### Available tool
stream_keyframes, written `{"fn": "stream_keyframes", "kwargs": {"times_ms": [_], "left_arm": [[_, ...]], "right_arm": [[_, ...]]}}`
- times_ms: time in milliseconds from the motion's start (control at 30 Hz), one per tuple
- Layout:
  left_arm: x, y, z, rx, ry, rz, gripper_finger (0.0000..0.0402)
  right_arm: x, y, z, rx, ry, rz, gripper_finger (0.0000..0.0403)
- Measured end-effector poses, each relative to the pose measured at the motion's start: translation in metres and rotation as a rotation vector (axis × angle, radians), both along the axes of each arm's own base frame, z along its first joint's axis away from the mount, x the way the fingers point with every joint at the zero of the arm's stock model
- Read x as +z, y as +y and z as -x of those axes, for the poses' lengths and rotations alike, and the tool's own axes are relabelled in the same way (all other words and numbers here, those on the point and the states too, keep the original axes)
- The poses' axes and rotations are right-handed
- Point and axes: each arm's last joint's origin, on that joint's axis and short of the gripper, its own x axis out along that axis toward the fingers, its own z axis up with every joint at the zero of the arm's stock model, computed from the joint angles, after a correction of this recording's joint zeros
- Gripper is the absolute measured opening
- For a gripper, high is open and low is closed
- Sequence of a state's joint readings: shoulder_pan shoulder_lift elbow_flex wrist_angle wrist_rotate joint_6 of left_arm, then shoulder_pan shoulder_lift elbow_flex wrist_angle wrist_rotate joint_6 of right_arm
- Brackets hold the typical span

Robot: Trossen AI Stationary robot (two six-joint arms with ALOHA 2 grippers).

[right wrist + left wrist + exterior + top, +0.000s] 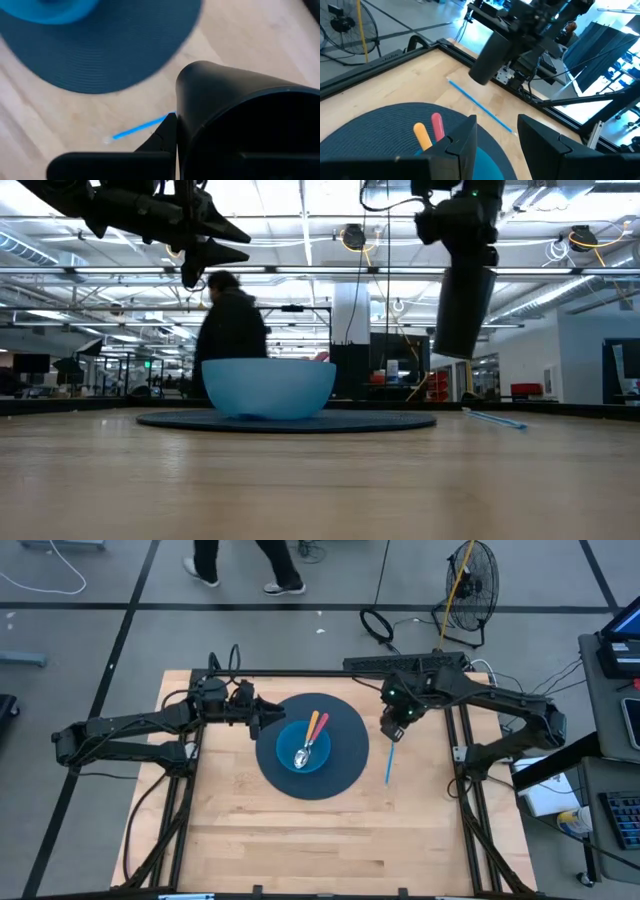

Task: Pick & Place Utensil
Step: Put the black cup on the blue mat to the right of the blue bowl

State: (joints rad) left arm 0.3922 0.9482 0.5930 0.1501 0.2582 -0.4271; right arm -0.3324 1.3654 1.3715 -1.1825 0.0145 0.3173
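A light-blue bowl (303, 748) (268, 388) stands on a round dark-blue mat (345, 768) (380, 421). In it lie a metal spoon (302, 757) and utensils with an orange handle (422, 135) and a pink handle (437, 125), leaning on the rim. A thin blue stick (389, 762) (480, 107) (140, 128) lies flat on the wood, right of the mat. My left gripper (262, 718) (497, 142) hovers open above the bowl's left rim. My right gripper (392, 730) (462, 330) hangs above the stick's far end, clear of the table.
Bare wood (300, 840) lies between the mat and the table's near edge. Black frame rails (300, 672) run along the far edge. A floor fan (470, 580) stands beyond it. A person (230, 320) shows behind the bowl in the low view.
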Motion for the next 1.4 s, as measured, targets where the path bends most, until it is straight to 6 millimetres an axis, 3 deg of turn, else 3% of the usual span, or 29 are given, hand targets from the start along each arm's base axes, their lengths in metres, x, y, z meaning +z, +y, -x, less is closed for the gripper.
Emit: {"fn": "stream_keyframes", "kwargs": {"times_ms": [700, 1100, 1400], "left_arm": [[-0.005, -0.001, 0.001, 0.001, 0.046, 0.041, 0.0147], [-0.005, -0.001, 0.001, 0.0, 0.047, 0.04, 0.0147], [-0.005, -0.001, 0.001, 0.0, 0.051, 0.043, 0.0147]], "right_arm": [[0.024, 0.033, -0.11, 0.332, -0.064, 0.046, 0.0001], [0.01, 0.036, -0.12, 0.353, -0.001, 0.03, 0.0001], [-0.028, 0.037, -0.13, 0.367, 0.083, -0.024, 0.0003]]}}
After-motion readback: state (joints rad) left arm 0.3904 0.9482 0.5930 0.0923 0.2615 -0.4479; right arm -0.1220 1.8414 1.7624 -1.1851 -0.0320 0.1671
